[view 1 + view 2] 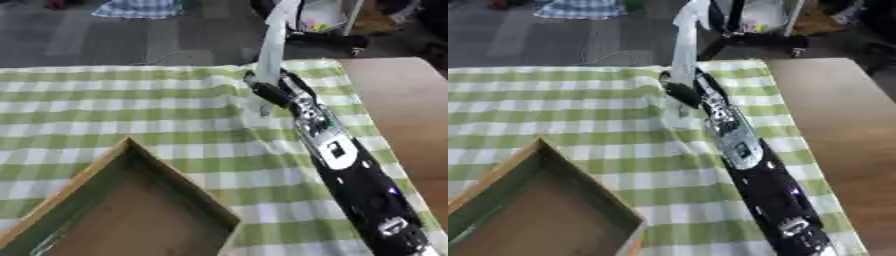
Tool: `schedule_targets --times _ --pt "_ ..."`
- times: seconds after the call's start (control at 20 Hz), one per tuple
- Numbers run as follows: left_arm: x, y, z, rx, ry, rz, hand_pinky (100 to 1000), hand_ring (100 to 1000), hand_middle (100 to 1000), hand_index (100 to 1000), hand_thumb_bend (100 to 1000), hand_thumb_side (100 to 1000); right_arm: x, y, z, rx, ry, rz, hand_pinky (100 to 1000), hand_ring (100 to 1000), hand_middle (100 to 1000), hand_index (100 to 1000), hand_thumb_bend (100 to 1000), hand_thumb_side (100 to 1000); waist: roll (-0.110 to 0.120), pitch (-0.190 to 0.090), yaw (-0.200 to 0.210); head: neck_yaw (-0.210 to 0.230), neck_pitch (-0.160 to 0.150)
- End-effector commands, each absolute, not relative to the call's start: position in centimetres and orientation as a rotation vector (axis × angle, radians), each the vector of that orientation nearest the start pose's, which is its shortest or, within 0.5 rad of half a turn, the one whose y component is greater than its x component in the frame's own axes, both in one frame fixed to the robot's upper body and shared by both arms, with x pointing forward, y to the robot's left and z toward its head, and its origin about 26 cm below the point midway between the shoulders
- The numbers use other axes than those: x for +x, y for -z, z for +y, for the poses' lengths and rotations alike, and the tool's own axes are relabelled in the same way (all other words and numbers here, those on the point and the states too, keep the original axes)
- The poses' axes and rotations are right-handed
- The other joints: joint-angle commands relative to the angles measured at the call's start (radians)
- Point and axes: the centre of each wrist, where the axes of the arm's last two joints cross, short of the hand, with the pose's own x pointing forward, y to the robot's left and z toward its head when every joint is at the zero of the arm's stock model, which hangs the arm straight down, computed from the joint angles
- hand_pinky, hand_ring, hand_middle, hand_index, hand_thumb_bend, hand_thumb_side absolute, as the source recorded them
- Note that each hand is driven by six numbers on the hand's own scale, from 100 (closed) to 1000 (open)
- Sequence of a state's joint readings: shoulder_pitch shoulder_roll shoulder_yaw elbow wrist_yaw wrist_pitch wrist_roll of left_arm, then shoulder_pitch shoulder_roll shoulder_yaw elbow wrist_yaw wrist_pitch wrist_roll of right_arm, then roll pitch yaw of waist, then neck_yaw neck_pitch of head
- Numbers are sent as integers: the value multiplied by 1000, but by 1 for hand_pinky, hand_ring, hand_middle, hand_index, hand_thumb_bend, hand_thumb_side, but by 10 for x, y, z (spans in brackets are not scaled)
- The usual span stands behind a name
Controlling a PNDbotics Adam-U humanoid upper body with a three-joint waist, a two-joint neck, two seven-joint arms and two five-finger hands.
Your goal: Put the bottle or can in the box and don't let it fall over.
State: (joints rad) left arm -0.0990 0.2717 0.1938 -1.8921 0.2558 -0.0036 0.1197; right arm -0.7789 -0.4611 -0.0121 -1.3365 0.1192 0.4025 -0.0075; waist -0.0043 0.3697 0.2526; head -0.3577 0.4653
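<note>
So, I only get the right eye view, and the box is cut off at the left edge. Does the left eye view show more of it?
Observer: Yes. There the box sits further in, so more of its left wall shows, running down towards the lower left corner.
Operator: And is a second robot hand hiding on that side?
Observer: No. That view too shows only the right robot hand, near the far edge of the cloth, at the foot of a tall white thing. No left one shows.
</note>
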Motion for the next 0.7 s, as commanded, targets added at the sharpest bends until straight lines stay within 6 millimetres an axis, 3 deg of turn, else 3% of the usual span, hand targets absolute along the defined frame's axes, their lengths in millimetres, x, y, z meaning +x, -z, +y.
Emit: schedule_targets --times 0.05,0.55,0.7 --pt "283 -135 329 170 -130 -2044 1000 664 826 800 176 865 429 -242 -295 -509 -327 -1693 962 1000 1000 1000 100 537 4 -14 0 2 -10" --pt "283 -134 328 169 -129 -2041 1000 665 825 800 173 862 430 -248 -293 -425 -203 -1716 967 1000 968 926 100 213 4 -13 -2 1 -10" --pt "283 -134 328 169 -129 -2042 1000 665 825 800 174 863 431 -249 -294 -419 -150 -1710 987 1000 923 856 100 175 4 -13 -1 1 -10"
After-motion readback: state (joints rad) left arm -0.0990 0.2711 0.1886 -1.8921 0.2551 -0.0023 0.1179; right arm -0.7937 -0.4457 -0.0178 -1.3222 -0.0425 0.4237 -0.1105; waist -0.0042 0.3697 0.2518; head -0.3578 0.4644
